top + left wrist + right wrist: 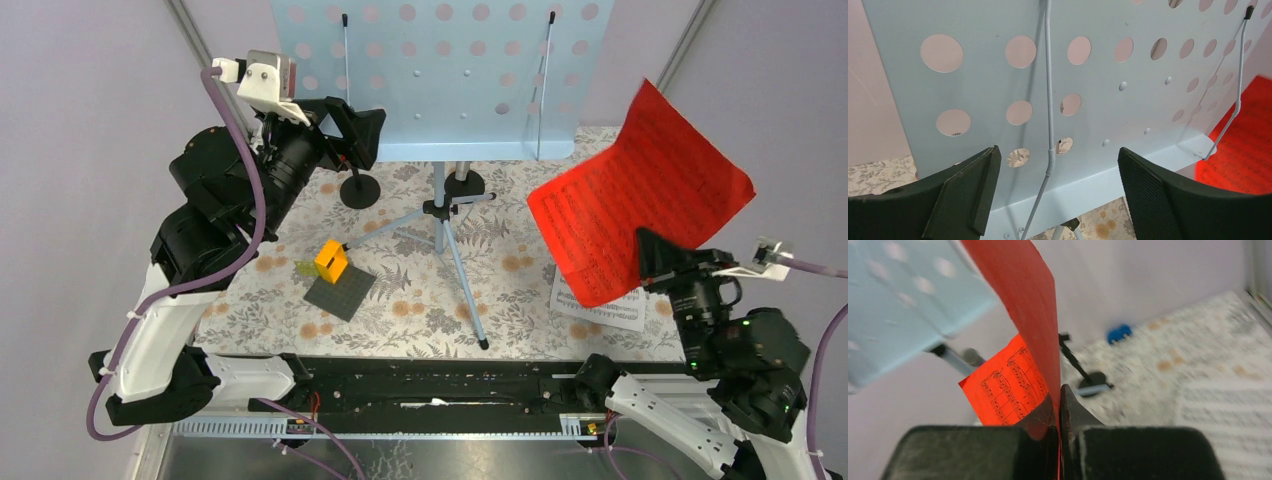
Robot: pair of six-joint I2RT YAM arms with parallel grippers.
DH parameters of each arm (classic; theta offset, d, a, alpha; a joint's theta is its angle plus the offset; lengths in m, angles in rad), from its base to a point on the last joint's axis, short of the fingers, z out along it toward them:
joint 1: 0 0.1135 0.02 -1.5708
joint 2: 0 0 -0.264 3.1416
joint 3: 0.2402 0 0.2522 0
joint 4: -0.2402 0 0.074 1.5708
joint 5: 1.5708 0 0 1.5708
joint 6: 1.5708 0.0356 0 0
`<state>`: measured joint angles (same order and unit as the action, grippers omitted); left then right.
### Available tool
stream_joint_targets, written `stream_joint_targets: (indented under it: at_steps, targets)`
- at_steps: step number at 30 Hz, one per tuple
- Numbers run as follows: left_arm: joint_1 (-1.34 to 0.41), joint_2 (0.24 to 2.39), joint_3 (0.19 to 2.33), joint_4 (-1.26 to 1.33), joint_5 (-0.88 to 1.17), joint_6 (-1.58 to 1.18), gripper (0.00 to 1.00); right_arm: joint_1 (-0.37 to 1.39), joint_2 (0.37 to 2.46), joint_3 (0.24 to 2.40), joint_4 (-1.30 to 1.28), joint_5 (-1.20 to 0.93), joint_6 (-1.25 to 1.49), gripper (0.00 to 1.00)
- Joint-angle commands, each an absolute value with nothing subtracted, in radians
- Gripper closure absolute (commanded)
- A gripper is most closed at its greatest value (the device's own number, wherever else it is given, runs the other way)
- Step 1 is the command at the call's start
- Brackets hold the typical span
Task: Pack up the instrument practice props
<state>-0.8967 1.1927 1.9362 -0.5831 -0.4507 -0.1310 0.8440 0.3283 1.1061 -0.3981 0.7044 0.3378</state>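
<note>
In the top view, the pale-blue holder [440, 70] stands at the back of the table [400, 300] on thin tripod legs [460, 270]. The left jaws hang wide open just beside its left edge and grip nothing. The right jaws are clenched on the lower edge of the red sheet [640, 190], which is up in the air near the white sheet [600, 308] lying on the table.

In the left wrist view, the 2 open jaws face the holder's plate full of holes. It looks hard and stiff, but tall and tippy. The bottom lip or the pole is likely the best place to hold it.

In the right wrist view, the jaws pinch the red sheet's edge tight. It is thin, light, floppy paper that could slip or tear.
</note>
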Motion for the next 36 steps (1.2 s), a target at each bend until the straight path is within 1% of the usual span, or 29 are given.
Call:
stream_joint_targets:
  at_steps: [1,4,8,15,19,23,25,27,32,33,34,36]
  targets:
    - [-0.895,1.170,1.930,-0.564,-0.414,-0.139,0.06,0.845,0.257,1.060,-0.728,0.964,0.619,1.00]
    - [-0.895,1.162,1.922,-0.567,-0.403,-0.146,0.02,0.845,0.258,1.031,-0.839,0.995,0.713,1.00]
    - [-0.895,1.159,1.920,-0.570,-0.388,-0.155,0.01,0.845,0.324,1.013,-0.890,0.987,0.736,1.00]
    - [-0.895,1.146,1.903,-0.573,-0.379,-0.164,0.01,0.845,0.588,1.057,-0.881,0.946,0.586,1.00]
    - [-0.895,1.143,1.911,-0.584,-0.372,-0.171,0.01,0.844,0.728,1.140,-0.879,0.946,0.499,1.00]
    - [-0.895,1.139,1.919,-0.600,-0.369,-0.176,0.01,0.812,0.840,1.228,-0.879,0.879,0.439,1.00]
    - [-0.895,1.136,1.920,-0.606,-0.366,-0.179,0.01,0.740,0.901,1.256,-0.879,0.791,0.404,1.00]
    - [-0.894,1.132,1.918,-0.607,-0.364,-0.184,0.01,0.635,0.948,1.259,-0.858,0.660,0.362,1.00]
    - [-0.895,1.124,1.917,-0.610,-0.358,-0.190,0.01,0.276,1.034,1.222,-0.770,0.231,0.234,1.00]
    - [-0.895,1.125,1.919,-0.614,-0.356,-0.190,0.01,0.198,1.056,1.214,-0.764,0.120,0.207,1.00]
    - [-0.895,1.127,1.922,-0.617,-0.355,-0.190,0.01,0.137,1.076,1.211,-0.755,0.033,0.195,1.00]
    - [-0.895,1.134,1.935,-0.625,-0.350,-0.192,0.01,0.071,1.112,1.226,-0.746,-0.065,0.191,1.00]
